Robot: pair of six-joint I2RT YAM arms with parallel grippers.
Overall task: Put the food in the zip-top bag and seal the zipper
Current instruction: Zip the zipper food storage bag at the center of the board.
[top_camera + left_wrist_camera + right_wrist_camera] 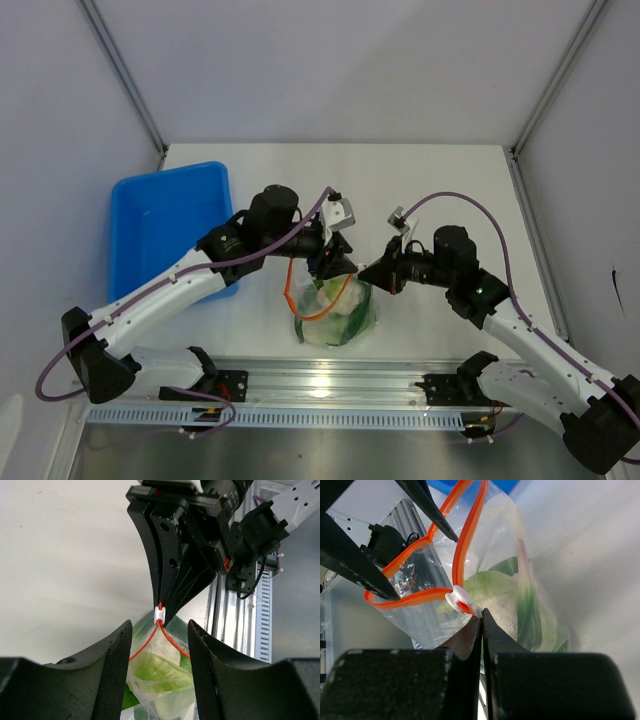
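I see the clear crinkly plastic bag [335,312] standing mouth-up at centre frame, green leafy toy vegetables [160,672] inside, right gripper [481,611] pinching its orange-red zipper strip [467,545], left gripper [160,625] spread.

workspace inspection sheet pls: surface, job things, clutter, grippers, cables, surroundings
surface: white table, metal rail along its near edge.
job's things: zip-top bag centre front, with food inside, green and pale leafy pieces; zipper open in an orange loop, white slider at one end.
clutter: blue bin at left, nothing seen in the part that shows.
grippers: left gripper open, fingers either side of the bag mouth; right gripper shut on the zipper by the slider.
cables: purple cables run along both arms.
surroundings: pale walls, metal frame posts.
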